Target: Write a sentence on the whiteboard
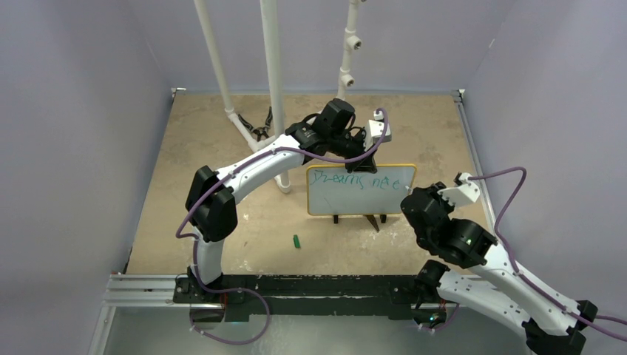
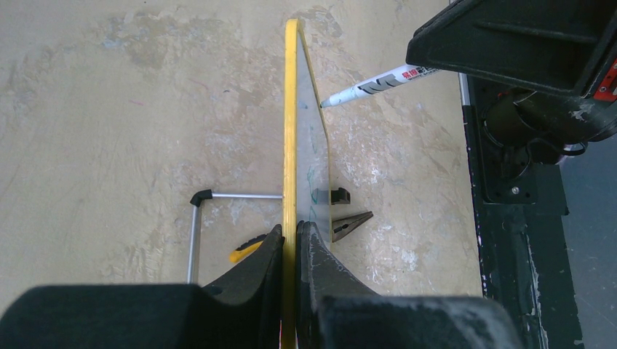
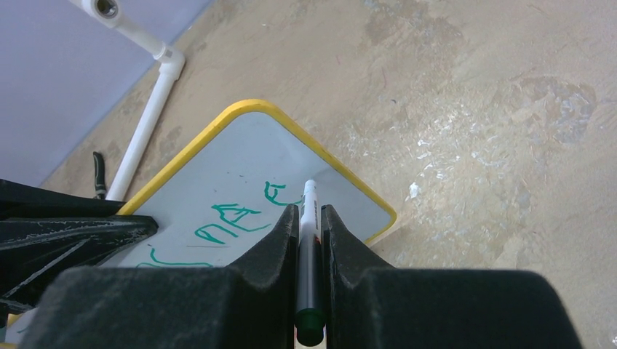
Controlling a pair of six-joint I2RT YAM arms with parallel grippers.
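The whiteboard [image 1: 361,194] stands upright on its small black feet mid-table. Its yellow rim shows edge-on in the left wrist view [image 2: 291,109]. The sentence [image 1: 362,180] is green lettering along the top line, reading roughly "Dreams nee"; its last letters show in the right wrist view [image 3: 229,225]. My left gripper [image 2: 291,234] is shut on the whiteboard's top rim from behind [image 1: 372,163]. My right gripper [image 3: 311,212] is shut on a white marker with a green end. The marker tip sits at the board face just right of the last letter. The marker also shows in the left wrist view [image 2: 378,83].
A green marker cap [image 1: 296,241] lies on the table left of the board. White pipes [image 1: 275,74] rise behind the left arm, with a dark tool [image 1: 260,132] at their base. A pair of pliers lies by the board's feet. A metal rod stand [image 2: 195,233] props the board from behind.
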